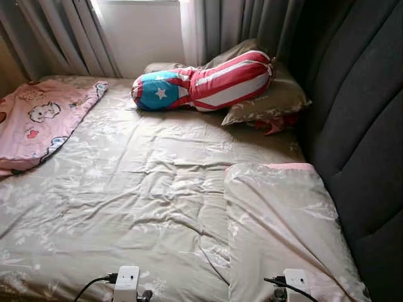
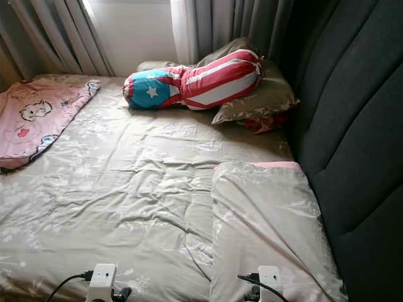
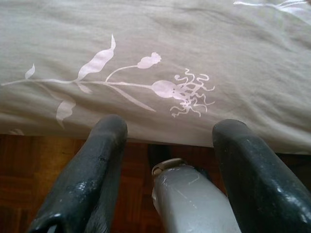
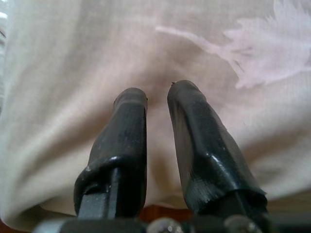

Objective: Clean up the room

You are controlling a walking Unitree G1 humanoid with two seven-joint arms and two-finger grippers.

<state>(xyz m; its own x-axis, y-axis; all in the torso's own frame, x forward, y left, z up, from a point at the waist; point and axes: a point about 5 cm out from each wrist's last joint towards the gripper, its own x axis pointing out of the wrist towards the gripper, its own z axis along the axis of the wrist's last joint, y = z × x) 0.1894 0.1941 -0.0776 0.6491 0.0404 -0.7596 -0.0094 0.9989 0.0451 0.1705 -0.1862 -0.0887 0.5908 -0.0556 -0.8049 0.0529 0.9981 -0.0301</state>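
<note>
The left gripper (image 3: 167, 127) held its jaws wide apart at the near edge of the bed (image 1: 145, 189), wood floor (image 3: 29, 165) showing below the floral sheet, while the right gripper (image 4: 158, 99) kept its fingers close together, a narrow gap between them, against a folded grey blanket (image 1: 277, 226) on the bed (whether they touched the cloth was unclear). Farther up the bed, a striped bolster (image 1: 201, 82) lay across a pillow (image 1: 271, 100) beside the dark headboard (image 1: 359, 126), a pink blanket (image 1: 38, 119) lay at the opposite side, cut off by the frame, and curtains (image 1: 69, 31) hung beyond.
</note>
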